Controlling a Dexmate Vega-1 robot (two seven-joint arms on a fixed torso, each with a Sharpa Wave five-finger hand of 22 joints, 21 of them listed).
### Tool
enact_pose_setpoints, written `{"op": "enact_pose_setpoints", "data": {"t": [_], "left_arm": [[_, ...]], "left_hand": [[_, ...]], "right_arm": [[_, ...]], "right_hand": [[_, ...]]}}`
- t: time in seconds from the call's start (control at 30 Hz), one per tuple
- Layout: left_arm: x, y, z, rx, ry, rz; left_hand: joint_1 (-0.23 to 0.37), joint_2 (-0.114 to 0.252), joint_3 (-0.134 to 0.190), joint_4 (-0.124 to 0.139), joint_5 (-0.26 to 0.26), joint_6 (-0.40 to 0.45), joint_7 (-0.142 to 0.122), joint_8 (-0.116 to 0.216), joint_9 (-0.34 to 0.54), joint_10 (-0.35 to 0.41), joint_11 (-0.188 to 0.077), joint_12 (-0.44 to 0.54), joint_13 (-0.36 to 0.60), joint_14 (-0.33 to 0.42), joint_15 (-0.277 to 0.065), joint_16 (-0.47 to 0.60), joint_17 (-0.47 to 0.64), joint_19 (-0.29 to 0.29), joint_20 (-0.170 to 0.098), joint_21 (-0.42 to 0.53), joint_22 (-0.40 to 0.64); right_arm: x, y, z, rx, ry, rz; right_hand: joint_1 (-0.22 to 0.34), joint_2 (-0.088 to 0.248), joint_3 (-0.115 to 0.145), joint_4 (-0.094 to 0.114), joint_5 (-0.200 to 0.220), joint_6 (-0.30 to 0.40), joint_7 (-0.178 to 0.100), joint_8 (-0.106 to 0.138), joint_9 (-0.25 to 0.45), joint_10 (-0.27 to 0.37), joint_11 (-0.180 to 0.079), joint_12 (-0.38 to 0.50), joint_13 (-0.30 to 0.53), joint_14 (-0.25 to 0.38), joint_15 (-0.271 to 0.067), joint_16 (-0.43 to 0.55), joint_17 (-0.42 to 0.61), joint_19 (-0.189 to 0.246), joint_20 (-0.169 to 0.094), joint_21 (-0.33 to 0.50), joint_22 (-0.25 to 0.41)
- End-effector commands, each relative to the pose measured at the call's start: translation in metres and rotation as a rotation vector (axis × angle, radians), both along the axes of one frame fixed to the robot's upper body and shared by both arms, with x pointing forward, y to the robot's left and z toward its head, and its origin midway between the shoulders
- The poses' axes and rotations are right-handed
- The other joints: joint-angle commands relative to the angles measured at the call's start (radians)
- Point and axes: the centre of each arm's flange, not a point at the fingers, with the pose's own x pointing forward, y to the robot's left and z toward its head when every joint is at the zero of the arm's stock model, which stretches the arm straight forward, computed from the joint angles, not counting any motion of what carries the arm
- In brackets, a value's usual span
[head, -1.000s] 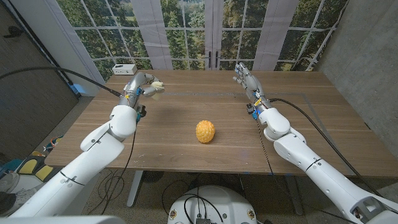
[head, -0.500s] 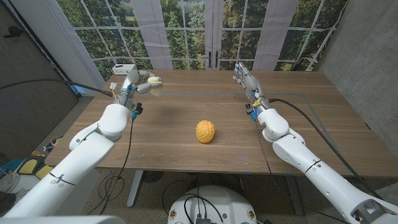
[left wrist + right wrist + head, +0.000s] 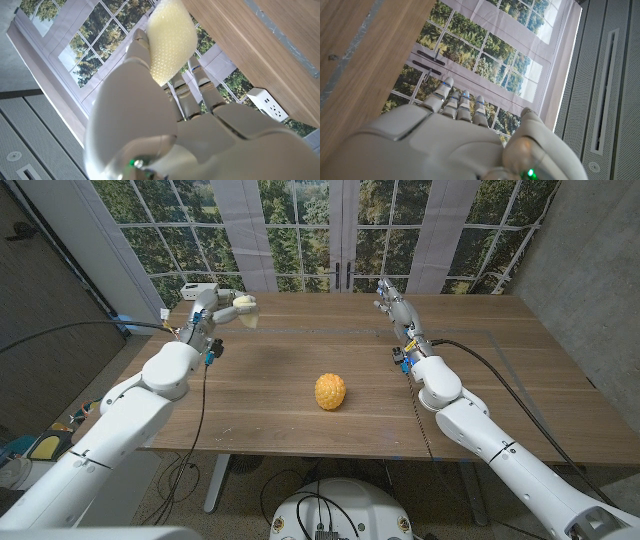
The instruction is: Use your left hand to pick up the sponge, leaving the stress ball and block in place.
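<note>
My wooden bench [image 3: 300, 415] carries a white power strip [image 3: 200, 289] at its far left corner. Behind the far edge stand windows [image 3: 330, 230] with trees beyond them.

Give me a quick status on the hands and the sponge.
Left hand holds the sponge, lifted above the table's far left. Right hand open, holding nothing. Stress ball untouched mid-table. Nothing in the way.

The left hand [image 3: 213, 308] is raised toward eleven o'clock on its outstretched arm, fingers [image 3: 150, 55] pinching the pale yellow sponge [image 3: 245, 303] above the table, while the right hand [image 3: 392, 302] reaches toward one o'clock with its fingers [image 3: 455, 102] held straight, close together and holding nothing.
</note>
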Motion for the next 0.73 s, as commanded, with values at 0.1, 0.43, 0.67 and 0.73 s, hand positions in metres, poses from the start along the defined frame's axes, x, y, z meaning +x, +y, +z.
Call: {"op": "enact_pose_setpoints", "data": {"t": [0.1,0.43,0.67,0.73], "left_arm": [[0.017,0.004,0.006,-0.045,0.015,-0.113],[0.025,-0.002,0.014,-0.049,0.023,-0.204],[0.041,-0.008,0.007,-0.064,0.073,-0.25],[0.043,-0.007,0.004,-0.082,0.079,-0.27]], "left_hand": [[-0.001,0.023,0.028,0.013,-0.003,-0.011,0.021,-0.009,0.002,0.053,-0.036,0.005,0.012,0.019,-0.118,-0.009,-0.007,0.052,-0.003,0.028,0.005],[0.007,0.024,0.037,0.008,-0.004,-0.017,0.026,-0.011,0.005,0.045,-0.034,0.008,0.02,0.03,-0.123,-0.014,-0.012,0.078,0.0,0.045,0.008],[0.011,0.019,0.038,0.005,-0.005,-0.014,0.028,-0.011,0.006,0.042,-0.036,0.01,0.024,0.029,-0.126,-0.017,-0.012,0.071,0.007,0.045,0.009],[0.011,0.019,0.039,0.005,-0.005,-0.015,0.029,-0.011,0.007,0.041,-0.035,0.011,0.026,0.026,-0.124,-0.021,-0.013,0.063,0.02,0.044,0.009]], "right_arm": [[-0.005,-0.001,0.0,0.018,-0.005,-0.028],[-0.02,-0.004,0.0,0.026,-0.023,-0.062],[-0.024,-0.006,-0.009,0.036,-0.006,-0.07],[-0.023,-0.006,-0.013,0.039,0.009,-0.07]], "right_hand": [[0.0,0.004,0.001,0.005,-0.001,0.009,-0.004,0.0,0.005,0.008,0.001,-0.002,0.003,0.012,-0.002,-0.001,0.002,0.012,0.001,0.004,0.002],[-0.001,0.003,0.001,0.005,-0.001,0.01,-0.004,0.0,0.005,0.008,0.001,-0.002,0.003,0.012,-0.002,-0.001,0.002,0.012,0.001,0.004,0.002],[-0.001,0.003,0.001,0.005,-0.001,0.011,-0.005,0.0,0.005,0.009,0.002,-0.002,0.003,0.013,-0.002,-0.001,0.001,0.013,0.002,0.004,0.002],[-0.001,0.003,0.001,0.005,-0.001,0.011,-0.005,0.0,0.005,0.009,0.001,-0.002,0.003,0.013,-0.002,-0.001,0.001,0.013,0.002,0.004,0.002]]}}
